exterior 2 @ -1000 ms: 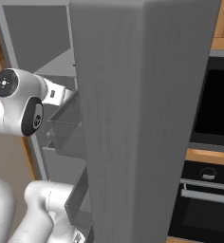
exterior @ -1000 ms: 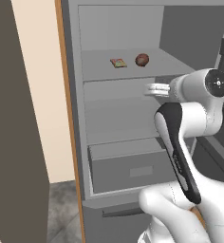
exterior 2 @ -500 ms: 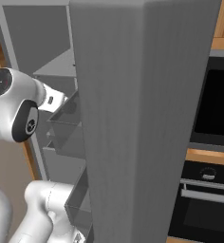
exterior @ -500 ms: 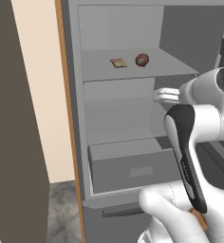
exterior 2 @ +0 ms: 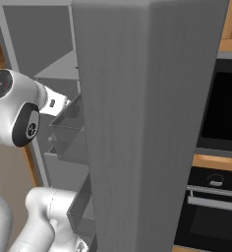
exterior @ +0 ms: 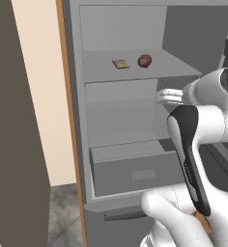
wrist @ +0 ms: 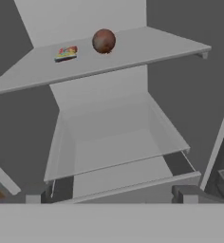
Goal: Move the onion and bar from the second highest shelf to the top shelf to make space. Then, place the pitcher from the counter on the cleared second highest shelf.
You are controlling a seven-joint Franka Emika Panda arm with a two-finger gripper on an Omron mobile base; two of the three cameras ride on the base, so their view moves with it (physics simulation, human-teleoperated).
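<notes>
We see onion just beside bar, apart, both on same fridge shelf. End effector below shelf; grip state unclear to us.

Kitchen: open fridge, built-in oven.

Bar print too small; jaws' spread indiscernible.

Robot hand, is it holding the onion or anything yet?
No, nothing is held. The onion and the bar both lie on their shelf, far from the gripper.
</notes>
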